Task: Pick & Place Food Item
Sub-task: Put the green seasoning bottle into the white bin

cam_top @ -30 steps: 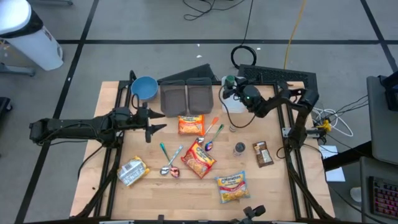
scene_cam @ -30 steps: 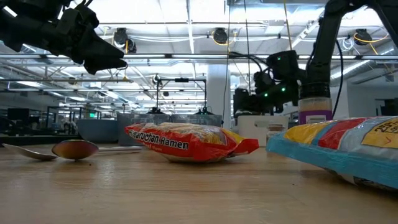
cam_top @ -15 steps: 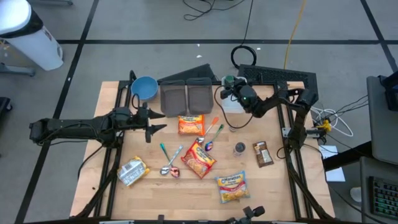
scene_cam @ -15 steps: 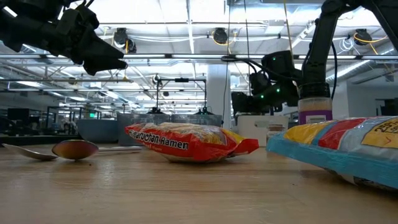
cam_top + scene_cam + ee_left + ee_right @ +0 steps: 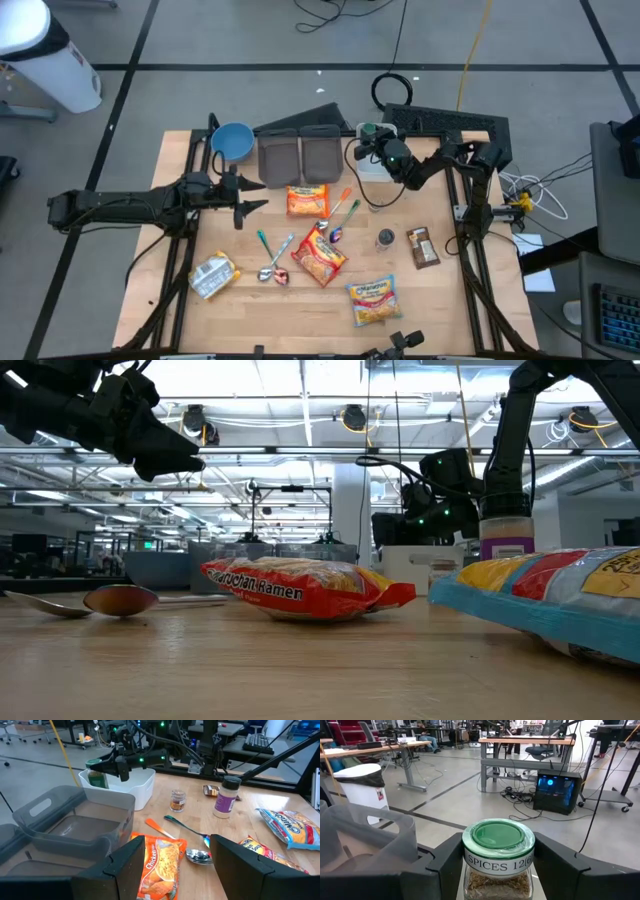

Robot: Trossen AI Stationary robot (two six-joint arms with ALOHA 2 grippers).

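Right gripper [image 5: 498, 870] low over white plastic bin [image 5: 375, 165], fingers closed around green-lidded glass spice jar [image 5: 498, 857], left gripper [image 5: 243, 200] stretched level, fingers parted, empty.

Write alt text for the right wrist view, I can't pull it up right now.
A green-lidded spice jar labelled "SPICES" sits between the right claw's two dark fingers, which flank it closely. A grey plastic bin stands to one side, and a workshop floor with desks lies beyond.
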